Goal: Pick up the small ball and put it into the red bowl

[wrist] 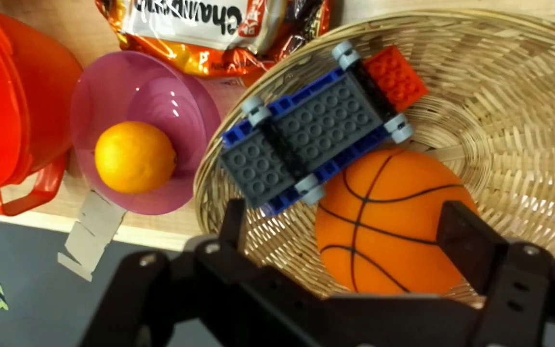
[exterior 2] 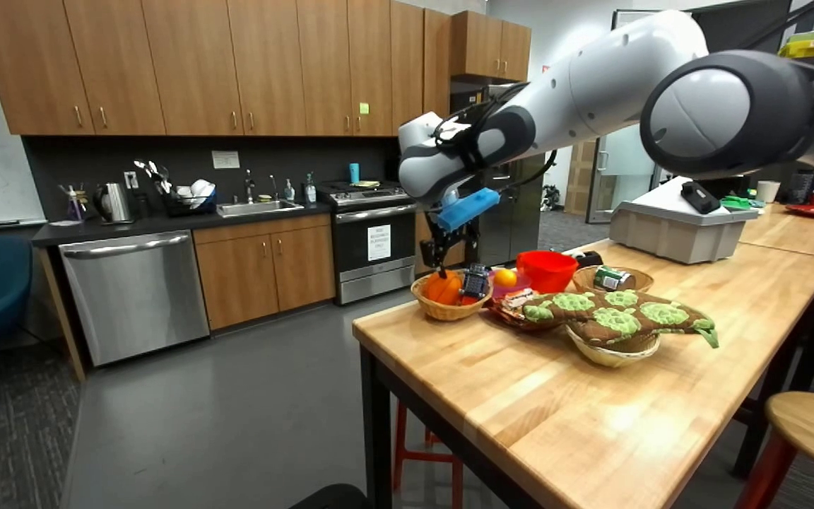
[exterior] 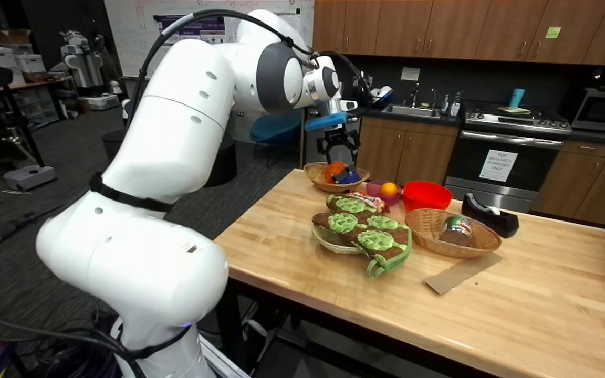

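Note:
The small ball (wrist: pixel 393 226), orange with black basketball lines, rests in a woven basket (wrist: pixel 523 53) beside a toy brick vehicle (wrist: pixel 316 125). Over that basket my gripper (wrist: pixel 342 212) points down with its jaws wide apart and nothing held. In the wrist view the right finger (wrist: pixel 470 241) overlaps the ball's right side, while wicker shows between the ball and the left finger (wrist: pixel 233 224). Both exterior views show the ball (exterior: pixel 334 170) under the gripper (exterior 2: pixel 455 258). The red bowl (exterior: pixel 427 195), with a handle seen in the wrist view, stands beyond a purple bowl.
An orange fruit (wrist: pixel 135 156) sits in the purple bowl (wrist: pixel 181 106), between basket and red bowl. Close by lie a candy bag (wrist: pixel 200 29) and a green-patterned oven mitt (exterior: pixel 376 239) over another basket. A can (exterior: pixel 456 231) lies in a further basket near a tape dispenser (exterior: pixel 491 218).

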You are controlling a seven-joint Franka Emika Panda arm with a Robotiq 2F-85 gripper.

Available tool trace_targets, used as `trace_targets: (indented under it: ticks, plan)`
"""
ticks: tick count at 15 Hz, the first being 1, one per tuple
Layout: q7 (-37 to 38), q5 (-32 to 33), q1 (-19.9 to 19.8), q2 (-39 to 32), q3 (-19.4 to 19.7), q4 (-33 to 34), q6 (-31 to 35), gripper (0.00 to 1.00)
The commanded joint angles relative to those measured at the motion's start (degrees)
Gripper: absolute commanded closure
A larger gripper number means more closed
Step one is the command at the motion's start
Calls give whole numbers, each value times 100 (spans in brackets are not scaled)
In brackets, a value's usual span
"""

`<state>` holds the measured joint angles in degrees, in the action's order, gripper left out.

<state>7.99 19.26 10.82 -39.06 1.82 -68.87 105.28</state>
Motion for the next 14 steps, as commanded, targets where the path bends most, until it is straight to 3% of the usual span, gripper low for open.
trace_targets:
  ticks: [1, 8, 14]
  plan:
    - [-85, -10, 42, -92, -4, 240, -160, 0]
    - [-40, -234, 148, -42, -198, 60, -13, 0]
    - [3, -233, 45, -116, -117, -41, 74, 0]
